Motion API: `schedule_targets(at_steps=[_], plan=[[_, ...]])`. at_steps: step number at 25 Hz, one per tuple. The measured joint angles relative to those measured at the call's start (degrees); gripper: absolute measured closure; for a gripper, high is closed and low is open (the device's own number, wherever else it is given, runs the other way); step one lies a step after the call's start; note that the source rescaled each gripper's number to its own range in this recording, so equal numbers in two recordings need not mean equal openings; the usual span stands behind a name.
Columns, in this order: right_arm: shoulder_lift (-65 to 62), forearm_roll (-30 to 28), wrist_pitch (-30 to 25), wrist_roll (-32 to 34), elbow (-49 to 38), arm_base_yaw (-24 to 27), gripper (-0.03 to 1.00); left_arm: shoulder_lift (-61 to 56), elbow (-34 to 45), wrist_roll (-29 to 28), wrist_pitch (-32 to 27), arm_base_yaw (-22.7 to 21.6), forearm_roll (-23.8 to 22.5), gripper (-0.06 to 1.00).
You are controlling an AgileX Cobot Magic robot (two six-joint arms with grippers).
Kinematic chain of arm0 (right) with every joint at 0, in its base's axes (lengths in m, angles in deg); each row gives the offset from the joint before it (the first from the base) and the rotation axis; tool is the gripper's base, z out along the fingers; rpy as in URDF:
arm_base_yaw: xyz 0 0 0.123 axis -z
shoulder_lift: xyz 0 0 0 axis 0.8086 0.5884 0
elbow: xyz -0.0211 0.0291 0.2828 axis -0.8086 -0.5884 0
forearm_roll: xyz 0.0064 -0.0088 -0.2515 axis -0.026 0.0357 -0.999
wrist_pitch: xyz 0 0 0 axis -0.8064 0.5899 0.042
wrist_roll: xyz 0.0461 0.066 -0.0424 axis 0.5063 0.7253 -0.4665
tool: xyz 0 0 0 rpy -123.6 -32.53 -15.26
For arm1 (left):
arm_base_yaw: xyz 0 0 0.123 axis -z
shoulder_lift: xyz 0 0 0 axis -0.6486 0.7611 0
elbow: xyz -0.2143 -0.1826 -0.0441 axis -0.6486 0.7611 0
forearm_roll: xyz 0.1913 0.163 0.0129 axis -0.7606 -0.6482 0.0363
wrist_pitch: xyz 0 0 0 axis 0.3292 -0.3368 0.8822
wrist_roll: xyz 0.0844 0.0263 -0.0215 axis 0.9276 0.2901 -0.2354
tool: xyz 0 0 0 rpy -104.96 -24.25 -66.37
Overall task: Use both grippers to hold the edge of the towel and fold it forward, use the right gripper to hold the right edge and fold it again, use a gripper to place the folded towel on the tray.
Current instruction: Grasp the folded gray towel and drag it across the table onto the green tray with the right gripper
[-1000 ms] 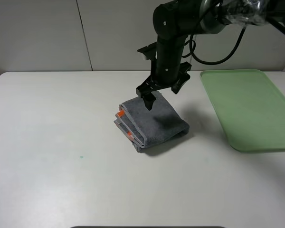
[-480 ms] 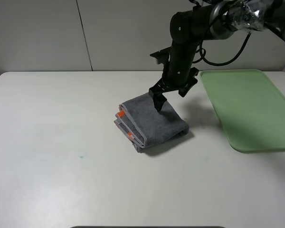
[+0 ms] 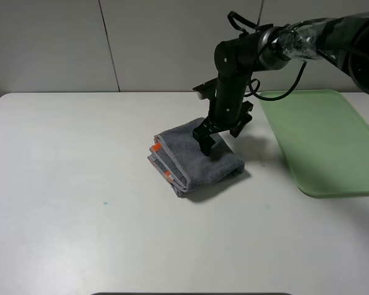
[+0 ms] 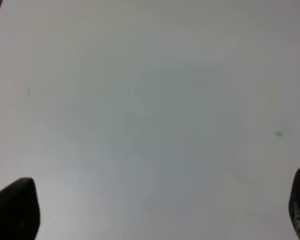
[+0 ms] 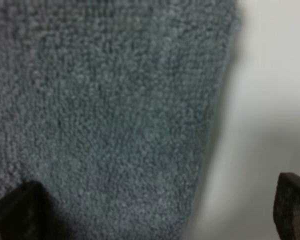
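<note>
The dark grey terry towel point(image 3: 198, 155), folded into a thick rectangular stack, lies on the white table point(image 3: 80, 184) a little right of centre, well apart from the pale green plastic tray point(image 3: 320, 138) at the table's right side. Its long axis runs on a diagonal, from the far left toward the near right. The layered open edges with their orange marks point(image 3: 157, 149) face left; the rounded fold faces the tray. My right gripper point(image 3: 222, 136) points down over the towel's far-right part, fingers point(image 3: 206, 142) spread apart, holding nothing; one tip is on or just above the cloth, the other near the far edge. In the right wrist view grey pile point(image 5: 110, 110) fills most of the frame. My left gripper point(image 4: 155, 215) hangs over bare table, fingers wide apart.
</note>
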Motion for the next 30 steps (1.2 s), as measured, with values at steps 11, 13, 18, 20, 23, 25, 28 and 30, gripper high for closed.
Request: schedule_targets(at_steps=[11,13,18,20,23,25,28,30], plan=[[0.52,1.56,-0.02,0.00,0.19,0.00,0.22,0.00,0.00,0.00,0.00,0.00,0.00,-0.06],[0.57,1.96,-0.02,0.00,0.19,0.00,0.33,0.00,0.00,0.00,0.00,0.00,0.00,-0.06],[0.57,2.02,0.09,0.00,0.19,0.00,0.56,0.00,0.00,0.00,0.00,0.00,0.00,-0.06],[0.57,1.91,0.20,0.00,0.19,0.00,0.65,0.00,0.00,0.00,0.00,0.00,0.00,-0.06],[0.57,1.68,0.20,0.00,0.25,0.00,0.82,0.00,0.00,0.00,0.00,0.00,0.00,-0.06],[0.57,1.57,0.20,0.00,0.30,0.00,0.83,0.00,0.00,0.00,0.00,0.00,0.00,-0.06],[0.57,1.51,0.20,0.00,0.36,0.00,0.83,0.00,0.00,0.00,0.00,0.00,0.00,-0.06],[0.57,1.45,0.20,0.00,0.36,0.00,0.83,0.00,0.00,0.00,0.00,0.00,0.00,-0.06]])
